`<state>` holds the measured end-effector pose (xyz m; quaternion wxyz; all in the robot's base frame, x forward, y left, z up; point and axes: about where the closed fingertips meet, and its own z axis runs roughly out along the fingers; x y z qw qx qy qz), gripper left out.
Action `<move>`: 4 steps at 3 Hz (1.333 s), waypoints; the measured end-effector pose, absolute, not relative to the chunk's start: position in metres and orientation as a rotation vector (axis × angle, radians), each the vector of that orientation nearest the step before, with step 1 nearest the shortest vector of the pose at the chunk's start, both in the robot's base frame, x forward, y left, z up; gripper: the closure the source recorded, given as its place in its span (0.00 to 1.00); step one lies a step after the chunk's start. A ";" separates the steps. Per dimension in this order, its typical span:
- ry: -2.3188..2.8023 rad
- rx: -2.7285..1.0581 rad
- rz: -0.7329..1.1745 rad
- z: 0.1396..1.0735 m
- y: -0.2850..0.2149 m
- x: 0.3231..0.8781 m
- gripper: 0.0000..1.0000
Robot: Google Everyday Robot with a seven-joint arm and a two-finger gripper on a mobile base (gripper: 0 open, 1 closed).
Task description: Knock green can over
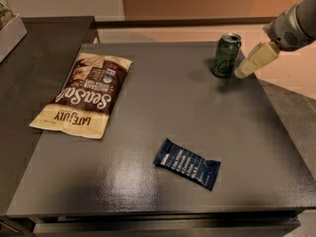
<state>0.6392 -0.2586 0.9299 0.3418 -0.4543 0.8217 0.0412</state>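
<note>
The green can point(226, 55) stands upright near the far right corner of the dark table point(148, 181). It is dark green with pale markings and a silver top. My gripper point(242, 72) comes in from the upper right on a grey arm, its cream fingers point(256, 59) pointing down-left. The tip sits to the right of the can, at about the height of its top, close to it or touching it; I cannot tell which.
A brown and cream chip bag point(85, 95) lies flat on the left of the table. A dark blue snack bar wrapper point(187, 163) lies near the front middle. A second dark counter point(34, 48) adjoins on the left. The table's right edge point(286, 132) is close to the can.
</note>
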 end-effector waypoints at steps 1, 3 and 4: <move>2.124 -1.083 0.156 0.929 -0.266 0.669 0.00; 2.103 -0.982 0.301 0.915 -0.254 0.707 0.00; 2.101 -1.042 0.467 0.889 -0.207 0.699 0.42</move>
